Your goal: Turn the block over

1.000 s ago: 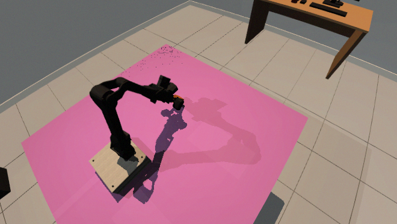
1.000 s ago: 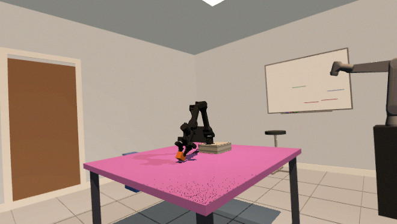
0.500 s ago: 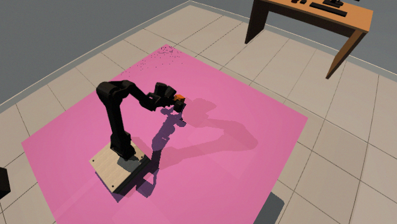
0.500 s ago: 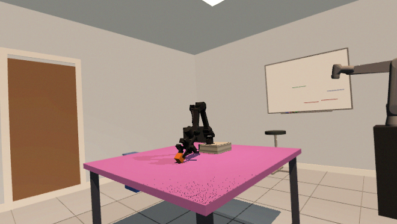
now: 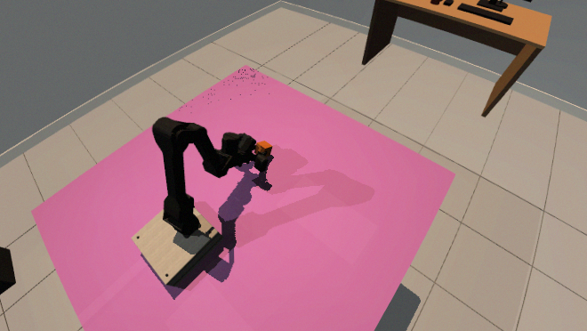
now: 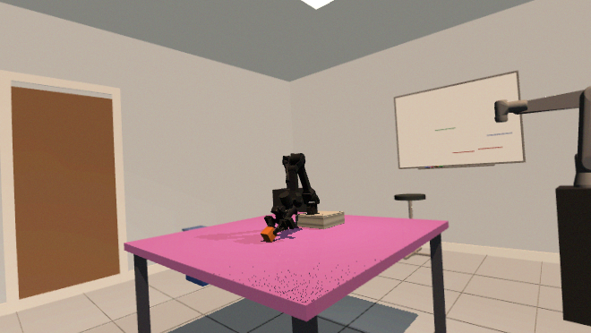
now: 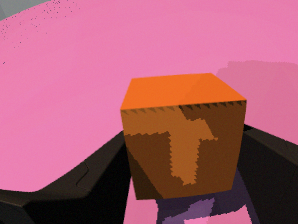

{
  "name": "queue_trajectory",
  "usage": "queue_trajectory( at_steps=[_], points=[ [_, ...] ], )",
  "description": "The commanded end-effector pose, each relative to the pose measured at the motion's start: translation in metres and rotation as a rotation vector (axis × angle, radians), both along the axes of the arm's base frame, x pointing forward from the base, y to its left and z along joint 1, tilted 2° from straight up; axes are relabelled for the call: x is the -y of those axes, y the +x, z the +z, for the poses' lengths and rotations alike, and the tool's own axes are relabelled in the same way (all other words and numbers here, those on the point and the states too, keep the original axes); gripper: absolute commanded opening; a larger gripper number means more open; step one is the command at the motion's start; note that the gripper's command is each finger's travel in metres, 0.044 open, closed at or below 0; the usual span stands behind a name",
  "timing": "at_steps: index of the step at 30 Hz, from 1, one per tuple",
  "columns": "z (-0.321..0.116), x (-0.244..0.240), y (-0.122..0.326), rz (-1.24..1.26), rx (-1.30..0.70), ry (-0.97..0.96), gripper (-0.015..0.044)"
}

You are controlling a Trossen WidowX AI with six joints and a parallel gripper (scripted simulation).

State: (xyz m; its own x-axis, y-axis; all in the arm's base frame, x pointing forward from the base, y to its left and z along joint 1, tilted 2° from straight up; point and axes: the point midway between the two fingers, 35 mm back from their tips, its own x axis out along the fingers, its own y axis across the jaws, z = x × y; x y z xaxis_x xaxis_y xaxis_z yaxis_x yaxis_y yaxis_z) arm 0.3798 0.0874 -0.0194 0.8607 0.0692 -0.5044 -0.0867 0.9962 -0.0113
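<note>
The gripper point(image 5: 263, 157) is clamped on the orange block point(image 5: 264, 146), its dark fingers pressing against the block's two opposite sides. In the wrist view the block point(image 7: 181, 136) fills the middle of the picture, with one finger on its left and the other on its right. The face turned toward the wrist camera lies in shadow but for a T-shaped patch of light; the brighter, plain orange face points up and away.

From the top view the arm point(image 5: 178, 151) rises from its wooden base plate point(image 5: 164, 249), bends at the elbow and reaches forward and down, with the wrist low over the pink table point(image 5: 333, 249). The block sits at the tip of the gripper, above the arm's dark shadow point(image 5: 249, 196) on the table top.

In the exterior view the gripper point(image 6: 274, 228) is folded down in front of the base plate point(image 6: 322, 218), and the block point(image 6: 269, 233) is tilted, very close to the table point(image 6: 358, 251) surface. Whether its lower corner touches the table I cannot tell.

Behind the table stand a whiteboard point(image 6: 458, 121) on the wall, a round stool point(image 6: 409, 198) and a brown door point(image 6: 63, 188).
</note>
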Motion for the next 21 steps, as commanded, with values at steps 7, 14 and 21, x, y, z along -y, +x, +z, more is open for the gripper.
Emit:
queue_trajectory(
  at_steps=[7,14,21],
  points=[
    [0.0008,0.0015,-0.0034,0.000,0.032,-0.006,0.0000],
    [0.0008,0.0015,-0.0034,0.000,0.032,-0.006,0.0000],
    [0.0008,0.0015,-0.0034,0.000,0.032,-0.006,0.0184]
  ],
)
